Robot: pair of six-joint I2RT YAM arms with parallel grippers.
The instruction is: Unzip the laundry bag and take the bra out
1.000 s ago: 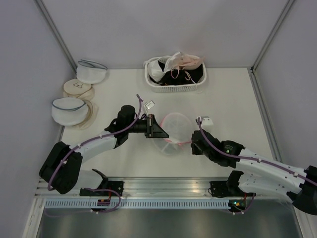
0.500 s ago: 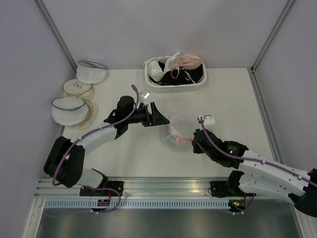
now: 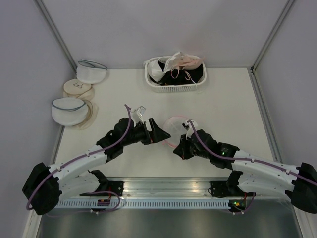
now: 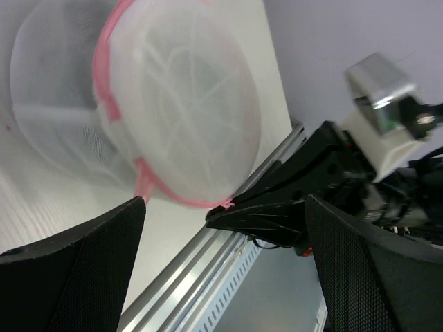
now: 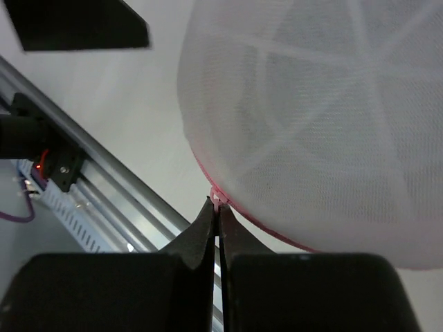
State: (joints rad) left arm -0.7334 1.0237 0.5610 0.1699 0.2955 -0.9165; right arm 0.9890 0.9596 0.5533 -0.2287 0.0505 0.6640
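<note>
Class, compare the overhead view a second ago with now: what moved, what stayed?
The right claw swept left along the near rim of the laundry bag, still shut on the bag's pink trim. The open left claw swung away, then returned beside the bag. The basket and spare mesh bags stayed put.

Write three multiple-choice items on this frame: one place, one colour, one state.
1. Where does the white basket stand?
A. near left corner
B. middle of the table's far edge
C. near right corner

2. What colour is the laundry bag's trim?
A. pink
B. blue-grey
C. black

3. How is the right gripper?
A. wide open
B. out of view
C. shut on the laundry bag's trim

Key:
1 B: the top view shows it at the far edge, midway across.
2 A: both wrist views show a pink rim.
3 C: the right wrist view shows it pinched shut on the pink rim.
</note>
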